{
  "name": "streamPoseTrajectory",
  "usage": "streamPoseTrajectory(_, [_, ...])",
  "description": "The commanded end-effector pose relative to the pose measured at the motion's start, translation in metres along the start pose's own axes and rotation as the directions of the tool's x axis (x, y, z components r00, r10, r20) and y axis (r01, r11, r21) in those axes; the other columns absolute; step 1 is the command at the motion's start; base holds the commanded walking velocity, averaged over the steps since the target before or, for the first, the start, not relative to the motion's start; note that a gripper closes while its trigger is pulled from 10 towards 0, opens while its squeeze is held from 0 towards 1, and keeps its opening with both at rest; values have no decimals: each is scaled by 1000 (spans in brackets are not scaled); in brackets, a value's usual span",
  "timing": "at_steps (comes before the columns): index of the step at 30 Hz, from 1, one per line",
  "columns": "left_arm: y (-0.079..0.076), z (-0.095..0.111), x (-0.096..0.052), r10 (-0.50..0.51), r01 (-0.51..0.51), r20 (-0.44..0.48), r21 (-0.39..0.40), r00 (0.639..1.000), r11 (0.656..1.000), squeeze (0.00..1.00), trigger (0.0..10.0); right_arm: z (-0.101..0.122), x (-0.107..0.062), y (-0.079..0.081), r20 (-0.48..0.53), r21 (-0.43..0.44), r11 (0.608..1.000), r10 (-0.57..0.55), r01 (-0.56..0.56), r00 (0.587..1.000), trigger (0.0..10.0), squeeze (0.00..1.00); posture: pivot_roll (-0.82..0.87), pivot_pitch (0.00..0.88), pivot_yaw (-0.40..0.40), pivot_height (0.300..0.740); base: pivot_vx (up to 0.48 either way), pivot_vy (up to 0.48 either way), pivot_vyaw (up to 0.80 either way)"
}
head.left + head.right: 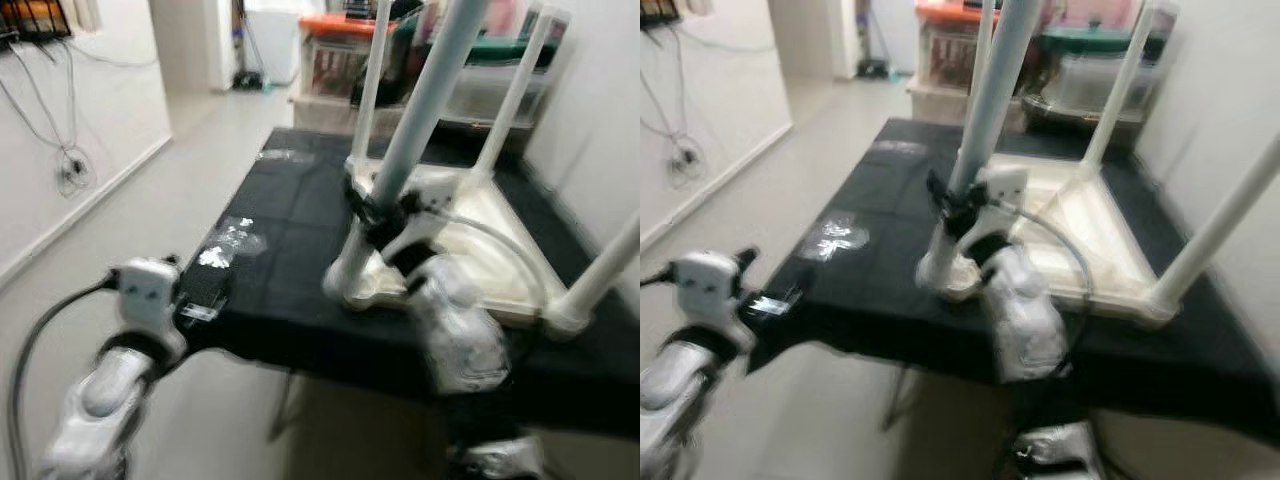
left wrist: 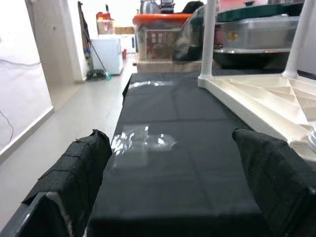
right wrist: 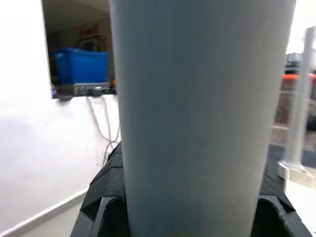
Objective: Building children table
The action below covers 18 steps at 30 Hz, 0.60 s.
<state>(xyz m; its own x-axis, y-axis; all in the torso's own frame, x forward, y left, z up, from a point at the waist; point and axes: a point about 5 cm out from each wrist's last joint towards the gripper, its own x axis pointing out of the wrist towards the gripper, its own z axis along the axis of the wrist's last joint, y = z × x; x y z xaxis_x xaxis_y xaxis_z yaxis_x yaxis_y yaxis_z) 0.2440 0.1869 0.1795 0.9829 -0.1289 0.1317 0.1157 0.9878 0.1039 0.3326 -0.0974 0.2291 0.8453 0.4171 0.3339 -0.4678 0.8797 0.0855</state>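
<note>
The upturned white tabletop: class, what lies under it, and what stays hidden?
Under the tabletop lies a black cloth spread over a bench. The cloth hides the bench surface, and the tabletop covers the cloth beneath it. The right gripper grips one leg.

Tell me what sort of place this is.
Probably a home hallway or storage room: stacked plastic storage bins against the far wall, a black-covered work table carrying an upturned white children's table, and loose cables hanging on the wall.
</note>
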Motion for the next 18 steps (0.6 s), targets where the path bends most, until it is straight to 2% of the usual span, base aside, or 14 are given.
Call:
streamPoseTrajectory(1, [-6, 1, 3, -13, 13, 12, -12, 1000, 1000, 0, 10000, 4, -2, -7, 22, -66, 997, -29, 31, 999, 10000, 0, 40, 0, -73, 740, 311, 0, 0])
streamPoseTrajectory(18, [-10, 0, 6, -23, 24, 21, -26, 1000, 999, 0, 10000, 7, -2, -14, 33, -133, 989, -61, 65, 998, 10000, 0, 38, 0, -69, 740, 339, 0, 0])
